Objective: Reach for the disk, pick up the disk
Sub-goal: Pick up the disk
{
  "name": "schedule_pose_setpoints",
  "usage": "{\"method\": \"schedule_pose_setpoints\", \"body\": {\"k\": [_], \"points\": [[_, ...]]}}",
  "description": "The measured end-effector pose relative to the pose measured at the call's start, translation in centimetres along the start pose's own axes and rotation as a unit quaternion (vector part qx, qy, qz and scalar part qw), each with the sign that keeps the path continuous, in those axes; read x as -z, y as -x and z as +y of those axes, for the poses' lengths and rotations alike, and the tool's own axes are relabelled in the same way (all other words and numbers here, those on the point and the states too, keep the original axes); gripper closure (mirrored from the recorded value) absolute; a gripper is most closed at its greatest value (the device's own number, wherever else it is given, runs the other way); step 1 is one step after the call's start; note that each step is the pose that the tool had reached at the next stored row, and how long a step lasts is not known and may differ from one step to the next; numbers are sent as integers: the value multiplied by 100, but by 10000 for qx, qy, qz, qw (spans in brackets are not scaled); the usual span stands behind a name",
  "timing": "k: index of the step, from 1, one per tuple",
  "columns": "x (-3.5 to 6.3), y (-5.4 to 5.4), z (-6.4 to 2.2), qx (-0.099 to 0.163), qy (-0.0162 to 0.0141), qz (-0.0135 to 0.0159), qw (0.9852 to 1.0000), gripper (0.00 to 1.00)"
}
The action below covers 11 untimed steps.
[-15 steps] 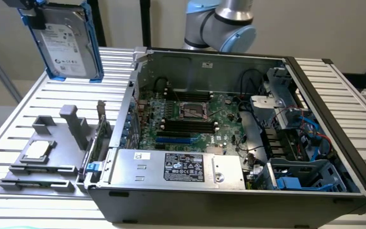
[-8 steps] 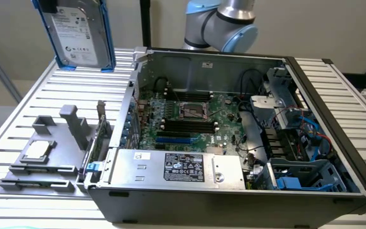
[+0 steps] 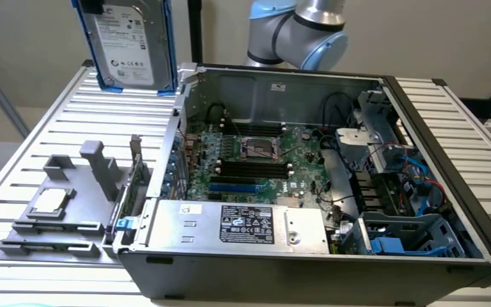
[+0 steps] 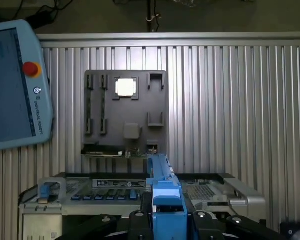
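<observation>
The disk (image 3: 126,45) hangs upright at the exterior view's upper left, beyond the open case's far corner. Its white printed label faces the camera, and blue rails run down both long edges. Its top edge is cut off by the picture. In the wrist view the disk (image 4: 165,195) shows edge-on as a blue rail, and my gripper (image 4: 167,220) is shut on it, with a black finger (image 4: 137,220) pressed against each side. The disk is held in the air over the case, clear of the table.
An open computer case (image 3: 450,160) with motherboard, power supply and blue drive bays (image 3: 399,246) takes up the middle of the slatted metal table (image 3: 58,128). A grey tray (image 3: 54,224) holding a small square chip (image 4: 126,87) lies beside it. A teach pendant (image 4: 15,85) is nearby. The arm's joint (image 3: 301,29) is behind the case.
</observation>
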State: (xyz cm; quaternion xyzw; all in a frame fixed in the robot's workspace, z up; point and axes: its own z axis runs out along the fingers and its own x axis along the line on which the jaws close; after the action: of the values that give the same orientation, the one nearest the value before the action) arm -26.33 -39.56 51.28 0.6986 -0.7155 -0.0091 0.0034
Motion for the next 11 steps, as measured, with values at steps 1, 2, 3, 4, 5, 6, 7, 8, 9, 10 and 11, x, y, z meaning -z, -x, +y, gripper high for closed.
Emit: {"method": "schedule_pose_setpoints", "body": {"k": [1,2,3,4,5,6,7,8,9,10,11], "points": [[1,-15,-47,-1,0,0,10000,67],[2,-31,-89,0,0,0,10000,67],[3,-45,-129,0,0,0,10000,67],[4,-62,-173,0,1,0,10000,67],[5,-77,-211,-1,1,0,10000,67],[5,-95,-256,-1,0,0,10000,67],[6,-111,-300,0,0,0,10000,67],[7,-128,-345,-1,0,0,10000,67],[7,-146,-390,-1,0,0,10000,67],[8,-163,-434,0,0,0,10000,67],[8,-180,-478,-1,0,0,10000,67]]}}
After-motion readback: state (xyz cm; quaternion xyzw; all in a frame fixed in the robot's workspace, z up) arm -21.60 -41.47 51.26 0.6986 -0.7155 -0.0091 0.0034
